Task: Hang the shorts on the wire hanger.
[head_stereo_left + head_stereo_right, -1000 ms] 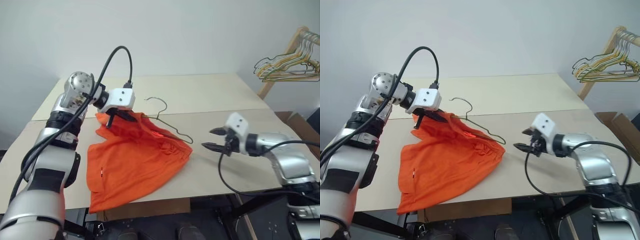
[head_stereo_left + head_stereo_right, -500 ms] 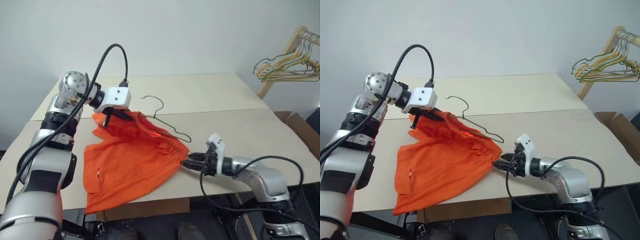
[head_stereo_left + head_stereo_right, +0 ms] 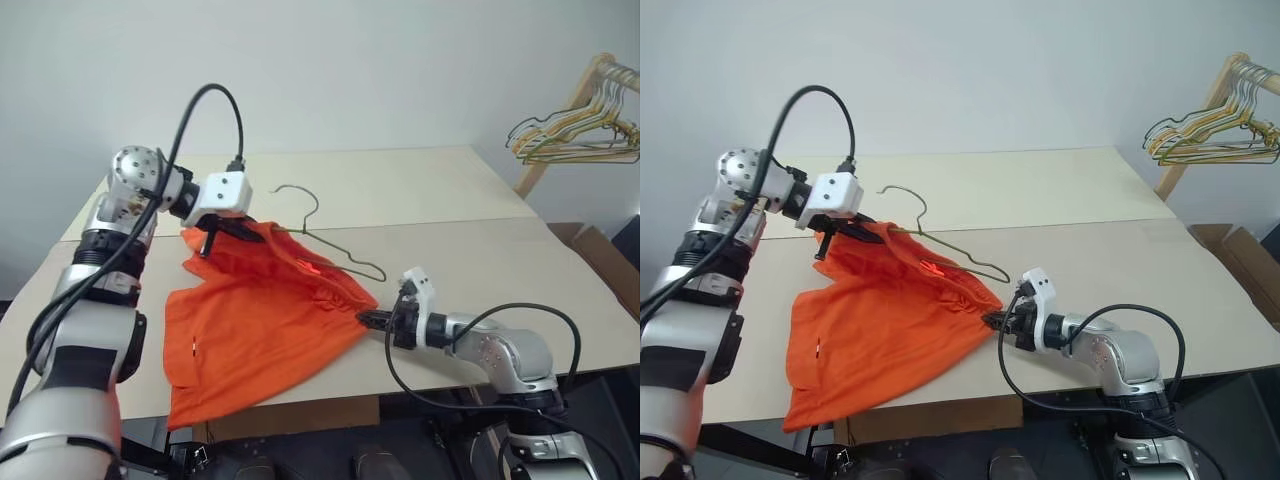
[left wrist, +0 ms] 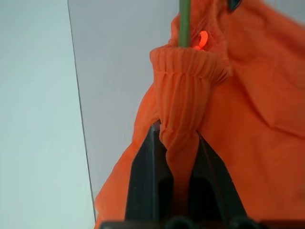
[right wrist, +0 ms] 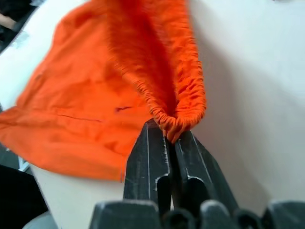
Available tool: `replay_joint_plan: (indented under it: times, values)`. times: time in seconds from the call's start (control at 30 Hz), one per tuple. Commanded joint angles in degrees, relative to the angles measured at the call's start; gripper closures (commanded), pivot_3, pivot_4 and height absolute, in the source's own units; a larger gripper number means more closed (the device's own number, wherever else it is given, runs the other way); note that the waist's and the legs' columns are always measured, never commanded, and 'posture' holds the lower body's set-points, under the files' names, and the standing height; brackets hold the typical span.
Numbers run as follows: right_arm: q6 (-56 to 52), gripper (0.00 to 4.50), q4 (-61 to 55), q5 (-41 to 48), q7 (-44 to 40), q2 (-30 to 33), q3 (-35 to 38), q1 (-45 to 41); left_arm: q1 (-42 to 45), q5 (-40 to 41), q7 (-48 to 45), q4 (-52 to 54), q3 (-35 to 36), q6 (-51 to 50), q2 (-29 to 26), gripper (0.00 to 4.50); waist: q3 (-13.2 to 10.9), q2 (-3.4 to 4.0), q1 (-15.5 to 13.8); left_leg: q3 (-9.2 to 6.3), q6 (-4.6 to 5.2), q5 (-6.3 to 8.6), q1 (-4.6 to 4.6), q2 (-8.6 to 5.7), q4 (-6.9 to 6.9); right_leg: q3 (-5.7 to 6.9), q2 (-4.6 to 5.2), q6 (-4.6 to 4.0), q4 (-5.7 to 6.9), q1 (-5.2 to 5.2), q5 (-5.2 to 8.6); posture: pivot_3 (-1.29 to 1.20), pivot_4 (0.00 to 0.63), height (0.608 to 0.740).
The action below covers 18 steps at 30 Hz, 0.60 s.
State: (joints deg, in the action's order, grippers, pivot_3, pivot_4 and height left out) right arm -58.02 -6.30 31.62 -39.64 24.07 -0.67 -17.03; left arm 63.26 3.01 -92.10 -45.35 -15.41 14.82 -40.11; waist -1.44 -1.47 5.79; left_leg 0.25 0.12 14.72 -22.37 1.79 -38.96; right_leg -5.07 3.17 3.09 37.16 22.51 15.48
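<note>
The left gripper (image 3: 214, 240) is clamped on one end of the shorts (image 3: 262, 320) waistband, lifted off the tabletop (image 3: 470, 260); the right gripper (image 3: 366, 318) pinches the other end. The wire hanger (image 3: 330, 245) pokes through; a hard pull could drag it out.

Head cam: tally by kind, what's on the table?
shorts: 1 (orange)
wire hanger: 1 (dark)
Total on the table: 2
Off the table, by the wall: a bunch of hangers, too tangled to count
</note>
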Motion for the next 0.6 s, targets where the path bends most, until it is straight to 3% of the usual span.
replay_joint_plan:
  times: [0.03,0.23,0.6]
  values:
    - [2.8,4.42,3.0,-0.9,-1.2,3.6,2.9,-2.1,-0.5,8.6,-0.4,5.8,-3.4,-1.8,-5.5,4.50,0.0,0.00,0.1,-0.01,0.00,0.00,0.00,0.00,0.00,0.00,0.00,0.00,0.00,0.00,0.00,-0.10,0.000,0.740]
    - [10.1,4.42,7.1,-2.3,-10.8,12.8,2.0,-4.9,-1.4,10.8,-0.4,6.1,-8.4,-1.2,-10.0,4.50,0.0,0.01,-0.1,-0.02,0.00,0.00,0.03,-0.01,-0.01,0.05,0.01,0.00,-0.02,-0.04,0.00,-0.09,0.000,0.740]
    - [27.8,4.42,4.6,-8.9,-25.5,23.8,-3.0,-6.2,-1.4,-0.5,6.6,1.0,-5.8,2.1,-5.8,4.50,0.0,0.00,-0.3,-0.02,0.01,0.00,0.01,-0.04,-0.04,0.06,0.01,0.00,-0.04,-0.05,0.00,-0.08,0.000,0.740]
